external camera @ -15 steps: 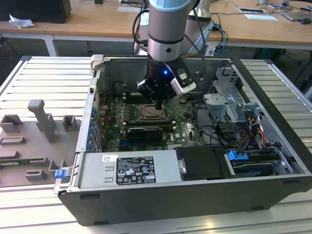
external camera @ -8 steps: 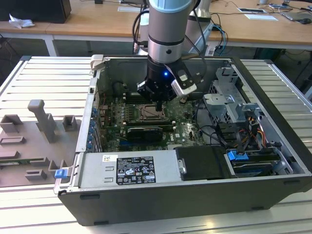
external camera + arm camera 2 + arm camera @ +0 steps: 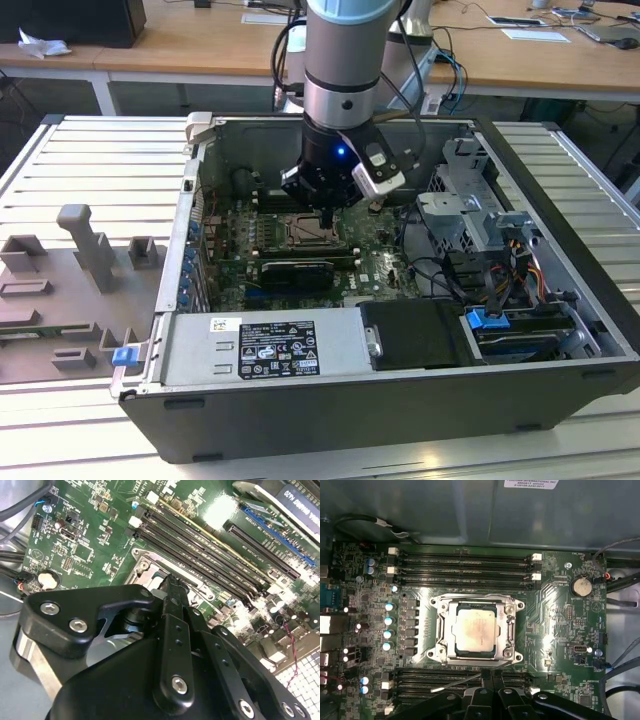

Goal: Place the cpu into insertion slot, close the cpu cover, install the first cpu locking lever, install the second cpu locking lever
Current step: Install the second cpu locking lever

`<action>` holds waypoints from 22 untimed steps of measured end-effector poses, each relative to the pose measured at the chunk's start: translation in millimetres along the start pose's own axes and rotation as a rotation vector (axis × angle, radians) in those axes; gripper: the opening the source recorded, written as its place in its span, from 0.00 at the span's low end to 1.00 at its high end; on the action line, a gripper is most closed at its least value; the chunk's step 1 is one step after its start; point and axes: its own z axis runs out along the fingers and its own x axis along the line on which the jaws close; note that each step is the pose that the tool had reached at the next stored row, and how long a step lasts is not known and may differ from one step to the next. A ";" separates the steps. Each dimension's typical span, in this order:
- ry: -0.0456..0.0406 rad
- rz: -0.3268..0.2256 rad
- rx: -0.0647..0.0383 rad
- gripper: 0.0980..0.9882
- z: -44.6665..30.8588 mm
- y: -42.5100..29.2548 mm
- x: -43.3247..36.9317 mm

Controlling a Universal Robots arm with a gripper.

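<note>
Jaws: closed together, holding nothing, just above the socket point(image 3: 476, 632) edge.
Chip point(image 3: 476, 631): lies flat in socket, cover point(image 3: 507, 630) shut over it.
Lever point(image 3: 456, 683): thin, slanted, sticking out.

Black label point(image 3: 277, 349) with dense white print and small marks on power supply housing point(image 3: 185, 352): nothing legible. Cut-off white sticker point(image 3: 530, 483) on case wall point(image 3: 445, 510), and tiny white lettering across green circuit board point(image 3: 560, 630): unreadable.

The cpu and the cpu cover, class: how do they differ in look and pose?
The cpu is a solid pale beige-silver square; the cpu cover is a silver-grey frame with a large central window. The cpu lies inside that window, the cover framing it. Both are square and lie flat in the socket.
</note>
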 end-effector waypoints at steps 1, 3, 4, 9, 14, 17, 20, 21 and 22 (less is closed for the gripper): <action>0.0001 0.000 0.000 0.01 -0.1 -0.1 0.3; 0.0001 0.000 0.000 0.01 -0.1 -0.7 1.9; 0.0001 0.000 0.000 0.01 -0.1 -1.1 2.8; 0.0001 0.000 0.000 0.01 -0.1 -2.2 4.3; 0.0027 0.000 0.000 0.01 -0.1 -2.6 4.4; 0.0028 0.000 -0.002 0.01 0.3 -2.6 8.1; 0.0027 0.000 -0.003 0.01 0.9 -2.5 11.2; 0.0027 0.000 -0.003 0.01 1.0 -2.5 12.0; 0.0027 0.000 -0.003 0.01 1.2 -2.4 12.8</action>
